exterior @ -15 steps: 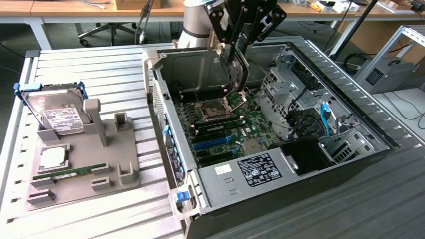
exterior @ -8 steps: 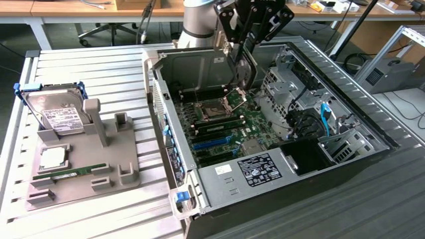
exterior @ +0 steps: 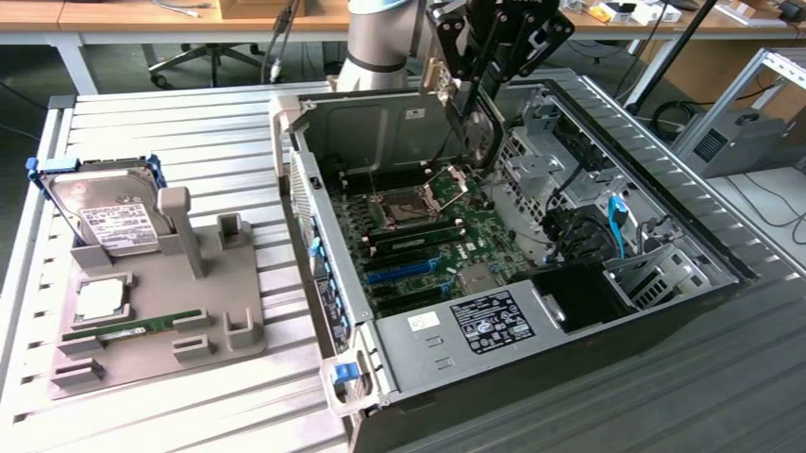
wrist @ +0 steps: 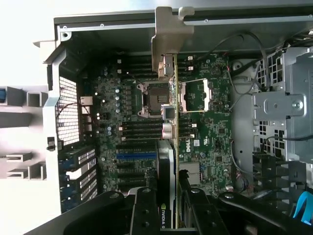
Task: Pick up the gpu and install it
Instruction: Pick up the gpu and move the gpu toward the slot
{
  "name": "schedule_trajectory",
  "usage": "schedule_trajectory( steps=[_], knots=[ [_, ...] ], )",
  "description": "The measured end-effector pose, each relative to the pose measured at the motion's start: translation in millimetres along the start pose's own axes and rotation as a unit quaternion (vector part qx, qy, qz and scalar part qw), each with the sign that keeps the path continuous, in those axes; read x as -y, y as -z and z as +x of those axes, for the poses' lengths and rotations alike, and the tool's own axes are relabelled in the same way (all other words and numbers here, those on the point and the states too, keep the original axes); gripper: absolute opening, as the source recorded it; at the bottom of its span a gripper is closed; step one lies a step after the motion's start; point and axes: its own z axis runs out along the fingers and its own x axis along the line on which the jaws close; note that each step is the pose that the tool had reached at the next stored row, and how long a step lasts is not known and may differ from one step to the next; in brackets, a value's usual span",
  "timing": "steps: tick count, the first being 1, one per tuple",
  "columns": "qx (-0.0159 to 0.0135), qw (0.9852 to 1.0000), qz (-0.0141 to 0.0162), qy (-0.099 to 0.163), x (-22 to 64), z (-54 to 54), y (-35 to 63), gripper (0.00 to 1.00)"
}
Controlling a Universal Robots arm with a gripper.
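Over the open case (exterior: 422, 332), gripper (exterior: 480, 79) grips gpu (wrist: 167, 159).

I count one gpu (wrist: 165, 161), one hard drive (exterior: 108, 212), one memory stick (exterior: 132, 327), one processor chip (exterior: 101, 299), one grey holder (exterior: 229, 307) and one open computer case (exterior: 416, 357).

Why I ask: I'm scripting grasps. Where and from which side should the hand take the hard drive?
On the hard drive, probably the two long edges near its raised end, coming from above, square to the label face. It leans in the grey stand, lower end seated between blocks, leaving its upper edges free.
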Motion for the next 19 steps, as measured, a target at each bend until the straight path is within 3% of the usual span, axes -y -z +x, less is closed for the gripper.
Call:
schedule_trajectory(
  steps=[9, 19],
  knots=[
    [-0.0001, 1.0000, 0.0001, 0.000, -0.3, -3.1, 0.0, 0.27],
    [-0.0022, 1.0000, 0.0001, 0.000, -1.3, -26.4, 0.0, 0.27]
  ],
)
